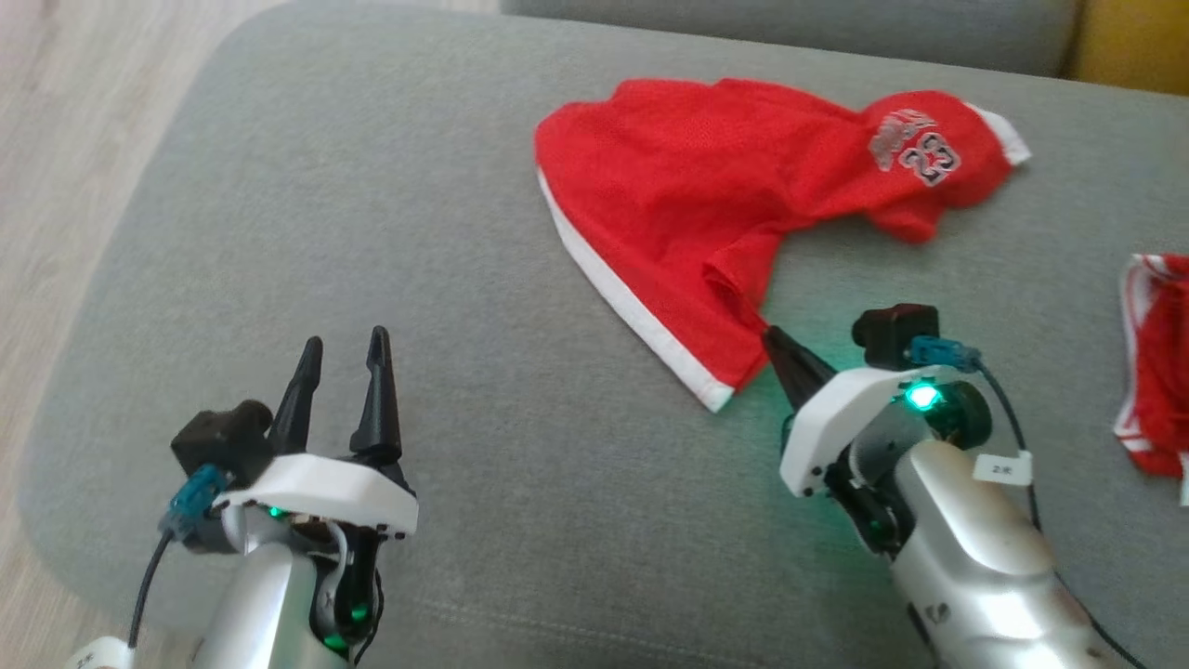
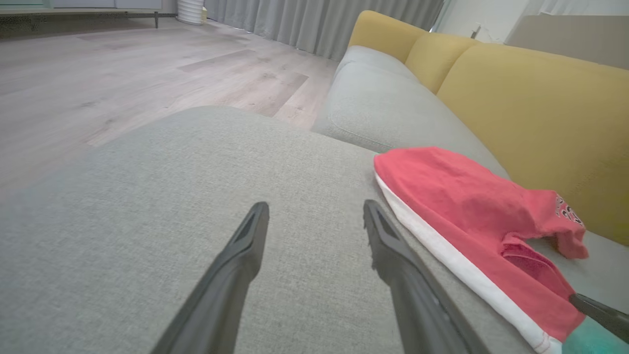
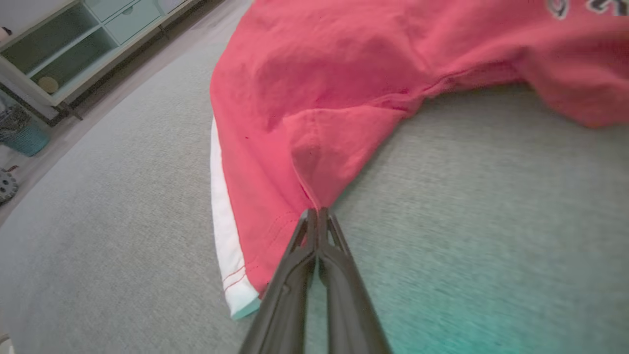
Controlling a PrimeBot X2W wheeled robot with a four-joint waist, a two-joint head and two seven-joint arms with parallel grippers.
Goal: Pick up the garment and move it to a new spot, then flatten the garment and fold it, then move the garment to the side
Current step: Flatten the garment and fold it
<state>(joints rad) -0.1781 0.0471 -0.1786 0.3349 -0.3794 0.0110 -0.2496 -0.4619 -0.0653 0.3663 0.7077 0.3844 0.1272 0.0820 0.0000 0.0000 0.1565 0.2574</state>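
garment [image 1: 687,186]: a red mesh sports piece numbered 23, white-trimmed, crumpled on the far right part of the grey sofa seat cushion [image 1: 372,232]
right pincer [image 1: 771,336]: clenched on a small fold of the red fabric just inside the white hem band [image 1: 632,307], at the garment's nearest corner; in the right wrist view its fingers press flat together
left pincer [image 1: 345,339]: released, jaws spread, holding nothing, over bare cushion well apart from the cloth
key relation: the garment lies ahead of the right pincer, its long axis running away and rightward to the numbered end; the right arm is far nearer
likely step: the pick-up looks begun; a lift would probably trail the bulk behind the pinched corner
containers: a pale cabinet [image 3: 59,44] beyond the sofa has open compartments, one holding a small round thing; contents of the teal basket [image 3: 27,140] nearby cannot be told
also: a second red garment [image 1: 1156,353] lies at the cushion's right edge, apart from the first
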